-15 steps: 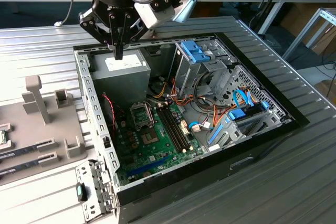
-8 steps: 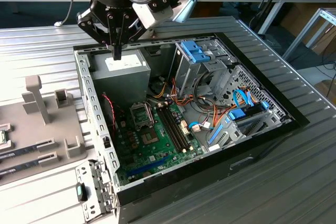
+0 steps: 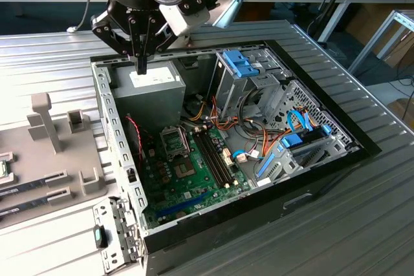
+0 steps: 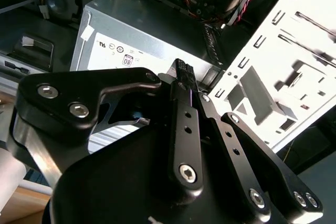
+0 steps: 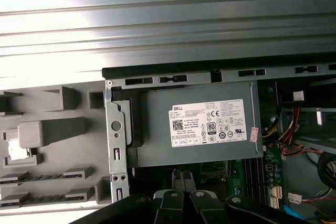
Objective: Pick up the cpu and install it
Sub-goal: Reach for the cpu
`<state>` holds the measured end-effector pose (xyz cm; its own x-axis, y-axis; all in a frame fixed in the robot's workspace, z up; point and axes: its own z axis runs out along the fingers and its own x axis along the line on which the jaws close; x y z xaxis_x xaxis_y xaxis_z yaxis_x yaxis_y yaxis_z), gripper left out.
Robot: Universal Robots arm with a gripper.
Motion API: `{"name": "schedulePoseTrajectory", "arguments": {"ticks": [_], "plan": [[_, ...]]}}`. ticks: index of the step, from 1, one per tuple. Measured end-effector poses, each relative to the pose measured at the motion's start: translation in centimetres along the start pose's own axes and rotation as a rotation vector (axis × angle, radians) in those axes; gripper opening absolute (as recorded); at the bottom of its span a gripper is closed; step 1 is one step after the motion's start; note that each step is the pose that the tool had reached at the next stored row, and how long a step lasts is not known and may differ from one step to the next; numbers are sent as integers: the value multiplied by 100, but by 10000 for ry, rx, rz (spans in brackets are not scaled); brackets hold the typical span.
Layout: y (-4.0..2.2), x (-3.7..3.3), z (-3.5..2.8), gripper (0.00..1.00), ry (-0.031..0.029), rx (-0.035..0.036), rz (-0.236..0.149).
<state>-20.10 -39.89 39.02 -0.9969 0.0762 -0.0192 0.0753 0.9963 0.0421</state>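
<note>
A: Where's the cpu?

B: Prob. the pale silvery square in the first wrist view. It sits in a recess of the grey tray, beside the pc case and outside it. Small in frame, so not 100% sure.

A: How will it handle?

B: My guess: light, stiff, flat. Smooth metal lid, so slippery for the pads. Underside is likely fragile, contacts don't forgive. Best hold is two opposite edges at the thin rim, kept level, gentle squeeze, no contact w/ the underside.

A: Gripper?

B: Fingers together, nothing between them as far as I see. In the exterior view it hangs in the upper left of the frame, over the power supply. Can't tell if the tips touch its lid. It's well apart from the cpu.

A: Materials round there?

B: Psu is a dull grey sheet-metal box w/ a white label. Lower in the frame is the green motherboard w/ the socket, a square metal frame w/ a dark middle, looks empty. Long dark ram slots lie just beside it. Tray looks like matte grey plastic, w/ blocks & slots. Tabletop is ribbed metal, pale sheen.
</note>
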Motion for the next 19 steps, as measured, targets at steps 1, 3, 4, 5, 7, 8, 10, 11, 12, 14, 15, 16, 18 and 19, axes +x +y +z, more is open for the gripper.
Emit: {"name": "schedulePoseTrajectory", "arguments": {"ticks": [1, 3, 4, 5, 7, 8, 10, 11, 12, 14, 15, 16, 18, 19], "plan": [[0, 4, 0, 11, 0, 0, 0], [-1, 13, 1, 11, 0, 0, 0], [-1, 18, 1, 11, 0, 0, 0], [-2, 23, 1, 11, 0, 0, 1], [-3, 40, 1, 11, 0, 0, 1], [-4, 45, 2, 11, 0, 0, 0], [-4, 55, 2, 11, 0, 0, 0], [-5, 62, 2, 11, 0, 0, 1], [-5, 70, 2, 11, 0, 0, 0], [-6, 80, 2, 11, 0, 0, 0], [-7, 86, 2, 11, 0, 0, 0], [-7, 89, 2, 11, 0, 0, 0], [-8, 102, 2, 11, 0, 0, 0], [-8, 105, 2, 11, 0, 0, 0]]}}
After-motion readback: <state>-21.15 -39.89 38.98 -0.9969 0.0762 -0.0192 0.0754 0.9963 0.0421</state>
